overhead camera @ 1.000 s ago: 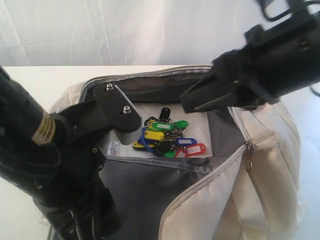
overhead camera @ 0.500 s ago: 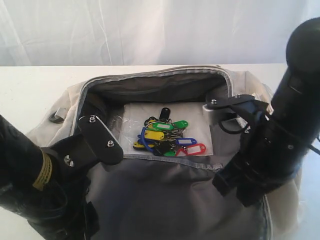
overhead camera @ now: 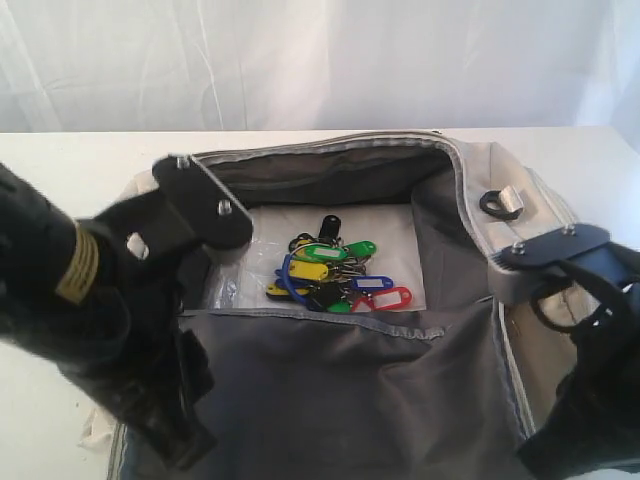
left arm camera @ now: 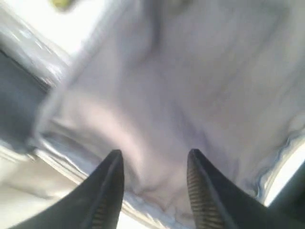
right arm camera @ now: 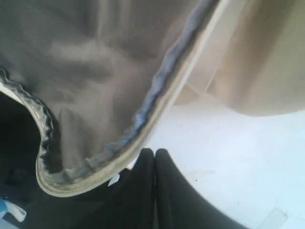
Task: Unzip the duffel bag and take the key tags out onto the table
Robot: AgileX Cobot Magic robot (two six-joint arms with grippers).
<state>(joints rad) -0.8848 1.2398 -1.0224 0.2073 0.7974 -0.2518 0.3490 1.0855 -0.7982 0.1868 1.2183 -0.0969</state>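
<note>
Duffel bag [overhead camera: 350,390] gaping open on the table [overhead camera: 60,160], key tags [overhead camera: 335,275] inside.
The tags lie bunched on the bag's floor, between the two arms. The left gripper [left arm camera: 155,191] has its jaws apart over pale fabric (blurred). The right gripper [right arm camera: 155,164] is clenched tight, tips against the zipper edge [right arm camera: 157,95]; they do not pinch it.
</note>
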